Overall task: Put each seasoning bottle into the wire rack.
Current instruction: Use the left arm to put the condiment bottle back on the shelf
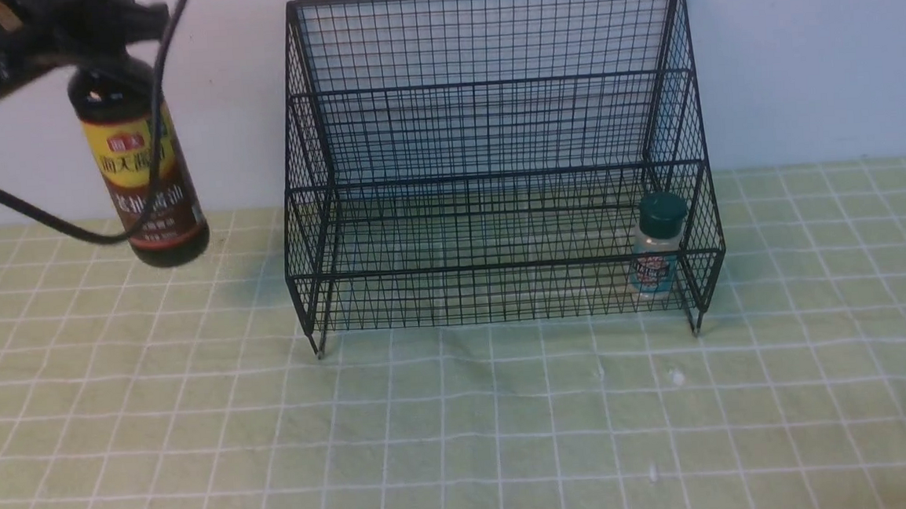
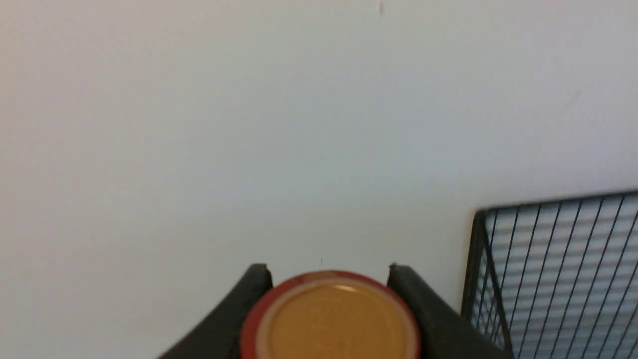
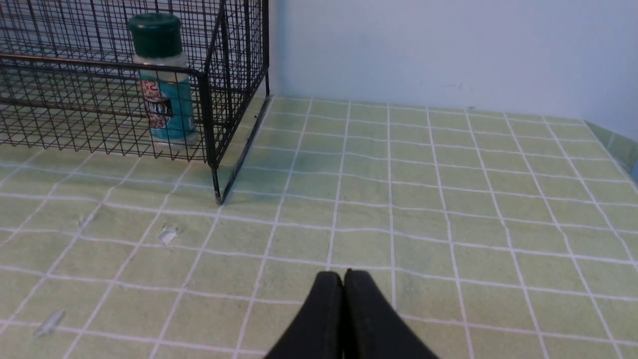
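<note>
The black wire rack (image 1: 495, 165) stands at the back middle of the table against the wall. The small clear shaker (image 1: 657, 246) with a dark green cap and blue label stands upright in the rack's lower tier at its right end; it also shows in the right wrist view (image 3: 164, 80). My left gripper (image 2: 329, 271) is shut on the red-brown cap (image 2: 329, 319) of the tall dark soy-sauce bottle (image 1: 141, 171), which hangs tilted in the air left of the rack, above the cloth. My right gripper (image 3: 343, 274) is shut and empty, low over the cloth right of the rack.
A green checked cloth (image 1: 464, 443) covers the table. A pale wall (image 1: 802, 52) rises right behind the rack. A black cable (image 1: 66, 223) loops from my left arm beside the soy-sauce bottle. The rack's top corner (image 2: 481, 219) shows in the left wrist view.
</note>
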